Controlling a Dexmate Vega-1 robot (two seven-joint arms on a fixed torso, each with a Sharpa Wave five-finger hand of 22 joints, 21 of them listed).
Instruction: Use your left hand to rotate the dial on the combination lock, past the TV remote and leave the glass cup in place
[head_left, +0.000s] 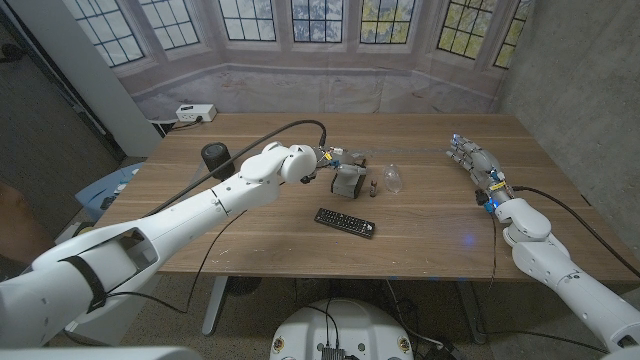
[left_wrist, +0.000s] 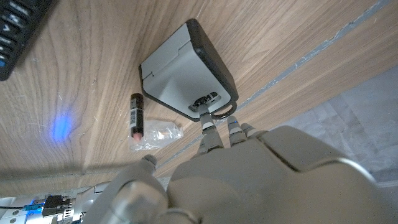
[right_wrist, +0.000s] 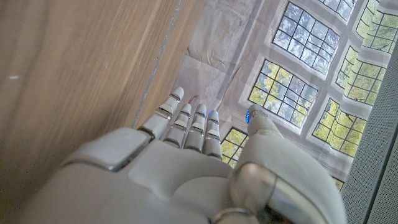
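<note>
The combination lock, a grey box with a dark rim, stands at mid-table; its dial row and metal shackle face my left hand. My left hand reaches over it from the far-left side, and its fingertips touch the lock's dial end beside the shackle, thumb held apart. The black TV remote lies just in front of the lock. The clear glass cup stands to the lock's right; in the left wrist view the cup looks faint. My right hand waits at the table's right side with its fingers straight.
A small dark tube lies between lock and cup. A black cylinder stands at the left of the table, and a white power strip sits at the back left corner. A blue light spot falls on the wood.
</note>
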